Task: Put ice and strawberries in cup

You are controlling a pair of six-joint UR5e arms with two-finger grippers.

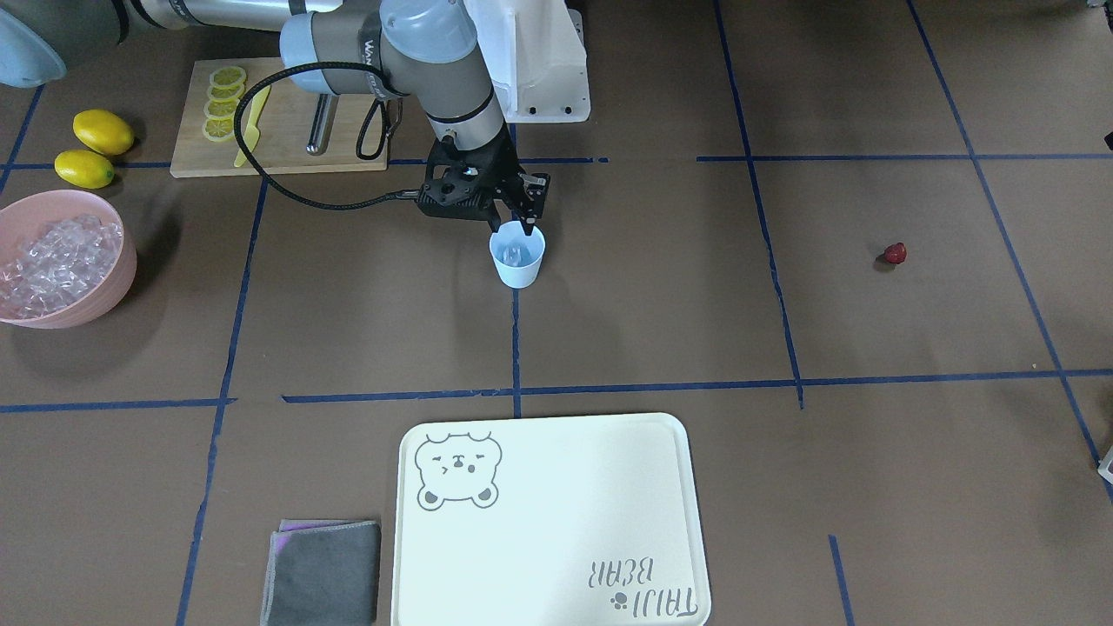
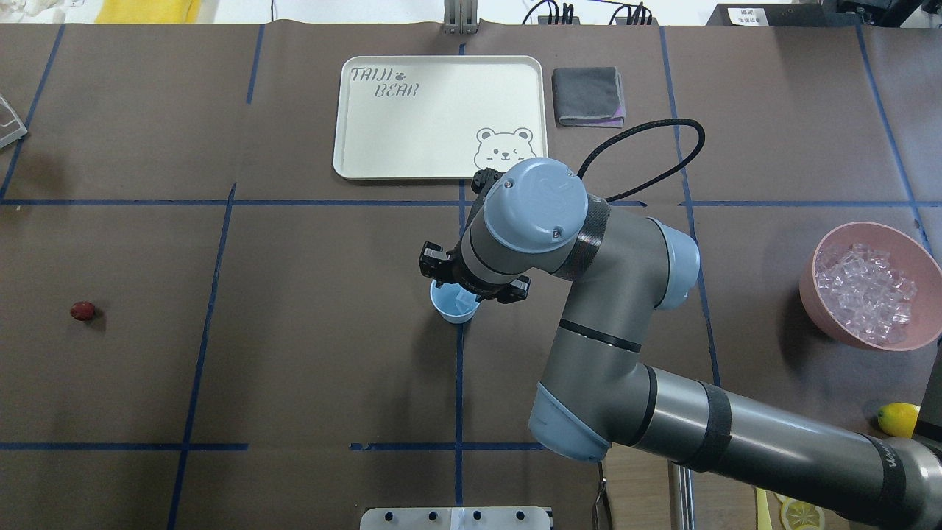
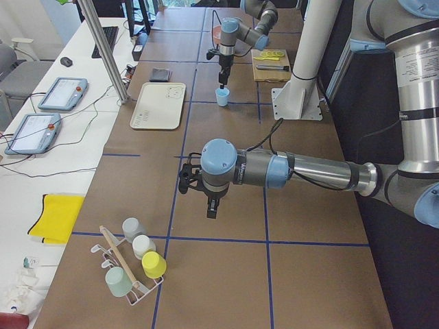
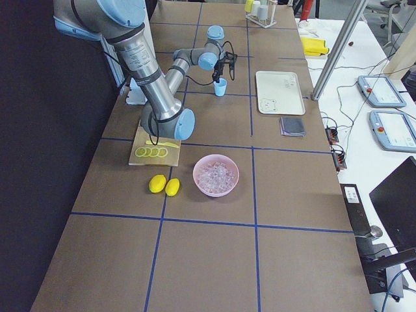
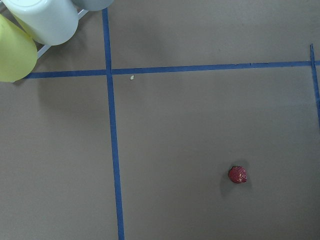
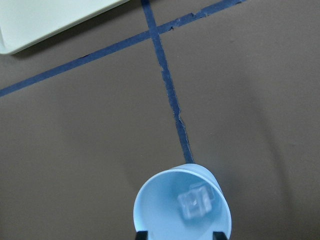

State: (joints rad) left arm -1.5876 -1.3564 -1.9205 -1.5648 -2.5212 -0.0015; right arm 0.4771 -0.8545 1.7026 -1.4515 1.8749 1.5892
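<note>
The light blue cup (image 1: 517, 255) stands upright at the table's middle; it also shows in the overhead view (image 2: 454, 303). One ice cube (image 6: 196, 202) lies inside the cup (image 6: 182, 210). My right gripper (image 1: 522, 228) hangs just above the cup's rim, its fingertips (image 6: 142, 234) spread wide at either side, empty. More ice (image 1: 56, 261) fills the pink bowl (image 1: 122, 287). The strawberry (image 1: 895, 253) lies alone on the mat, also below the left wrist camera (image 5: 238, 174). My left gripper (image 3: 211, 205) hovers above the mat; I cannot tell if it is open.
A cutting board (image 1: 278, 130) with lemon slices and a yellow knife and two lemons (image 1: 103, 130) lie near the robot's base. A white bear tray (image 1: 548, 522) and a grey cloth (image 1: 322, 574) lie at the far side. A rack of cups (image 3: 134, 264) stands near the left arm.
</note>
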